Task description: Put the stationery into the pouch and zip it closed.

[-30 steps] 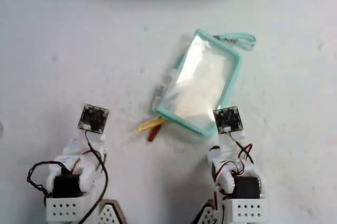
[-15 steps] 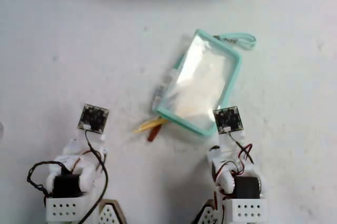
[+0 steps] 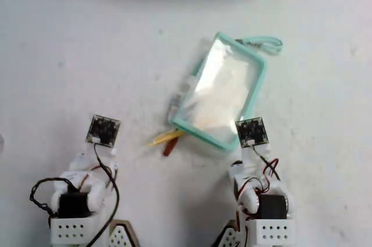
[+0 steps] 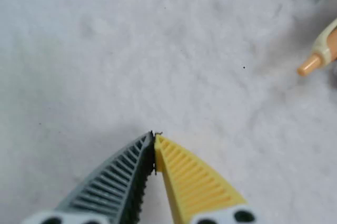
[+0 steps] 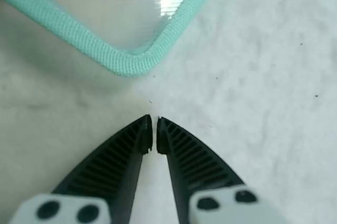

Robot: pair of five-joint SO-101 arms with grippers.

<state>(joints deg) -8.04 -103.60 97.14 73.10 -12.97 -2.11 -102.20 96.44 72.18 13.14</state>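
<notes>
No change over the last second: both arms sit parked at the lower frame. Left gripper (image 4: pixel 154 138) is clenched on nothing, right gripper (image 5: pixel 154 123) likewise. Pouch (image 3: pixel 224 93) lies centre-right, with pens (image 3: pixel 168 138) at its lower-left corner, outside. Loading not yet begun.

Teal-trimmed pouch (image 3: pixel 224 87); grey-and-yellow left pincer (image 4: pixel 154 137)
</notes>
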